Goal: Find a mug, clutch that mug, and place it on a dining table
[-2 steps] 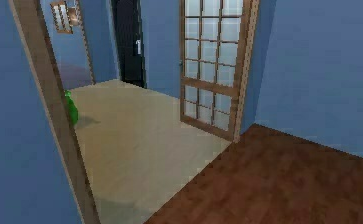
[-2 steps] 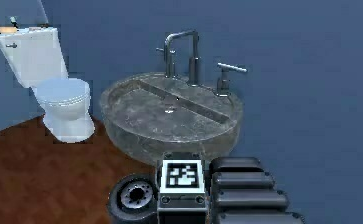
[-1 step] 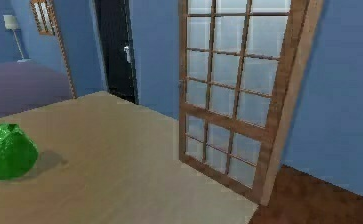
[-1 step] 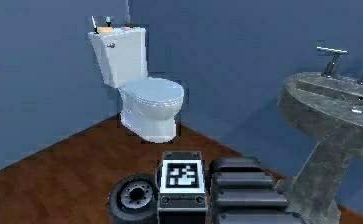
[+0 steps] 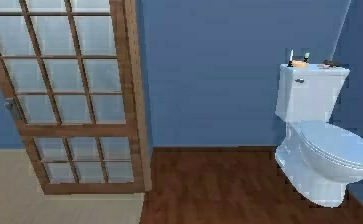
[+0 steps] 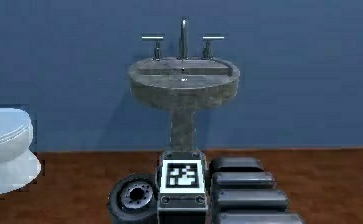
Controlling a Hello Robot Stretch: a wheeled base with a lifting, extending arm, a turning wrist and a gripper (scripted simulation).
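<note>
Bathroom corner, blue wall (image 5: 214,70), dark wood floor (image 5: 219,190).

Forward view:
- Wooden door (image 5: 69,95) with frosted panes at the left, with pale floor (image 5: 49,195) below it.
- White toilet (image 5: 314,140) at the right, with its tank (image 5: 307,92) against the wall and its seat down.
- A few small items (image 5: 300,60) sit on the tank lid. They are dark and orange blobs, too small to name.
- I cannot tell whether any of them is a mug, so its place, long axis and heading cannot be told.

Arm side view:
- Grey stone pedestal sink (image 6: 183,80) stands at centre against the wall. A tall faucet (image 6: 184,35) rises between two handles.
- The white bowl (image 6: 9,150) at the left edge matches the toilet at the forward view's right.
- The arm (image 6: 244,190) lies along the bottom edge, right of the middle, as stacked dark segments.
- A white square marker (image 6: 181,177) sits just left of the segments, in line with the sink's pedestal farther up the picture.
- The round dark body left of the marker is a wheel.
- The fingers cannot be made out, so I cannot tell their state or whether the gripper holds anything.

Between views: the forward view gives the door, the tank and the items on it. The arm side view gives the sink, the faucet and the arm. The toilet links the two.
</note>
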